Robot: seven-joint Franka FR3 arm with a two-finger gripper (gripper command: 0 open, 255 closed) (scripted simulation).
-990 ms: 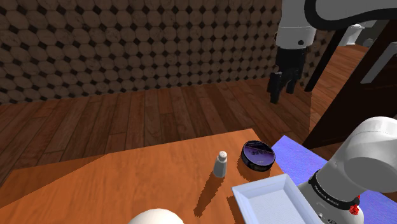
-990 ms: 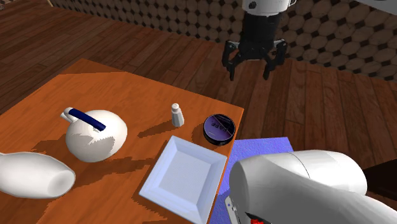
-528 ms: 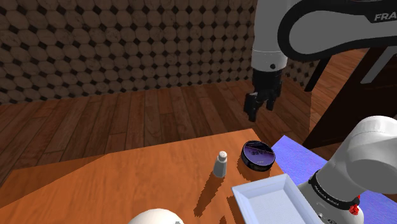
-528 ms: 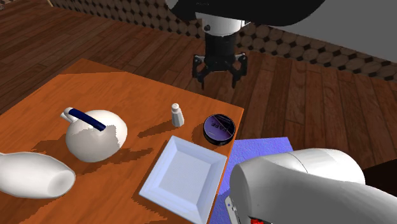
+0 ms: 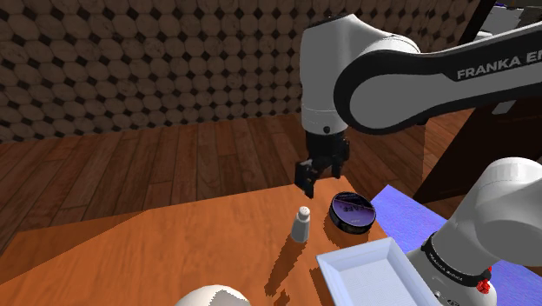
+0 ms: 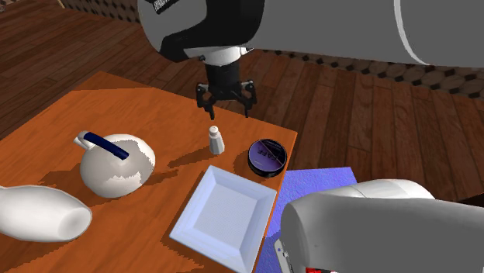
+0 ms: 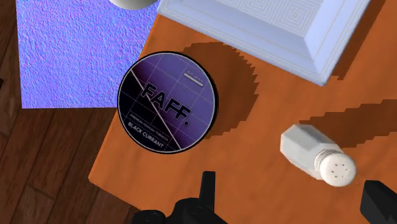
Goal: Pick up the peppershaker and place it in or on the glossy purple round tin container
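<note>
Shoulder view shows a big orange-brown desk (image 5: 174, 252) with the white arm (image 5: 391, 69) bending over it. A white square dish (image 5: 373, 274) sits at the desk's edge by the stand. The black gripper (image 5: 311, 178) hangs above the desk's far edge, its two fingers wide apart and holding nothing. The round purple tin (image 5: 352, 213) lies flat at the desk corner next to the blue mat (image 5: 408, 209). The little pepper shaker (image 5: 302, 225) stands up straight just beside the tin, not touching it. The job now looks like going down for the shaker. To do it well, the gripper should get one finger on each side, come straight down, and squeeze the middle gently so it does not tip.
</note>
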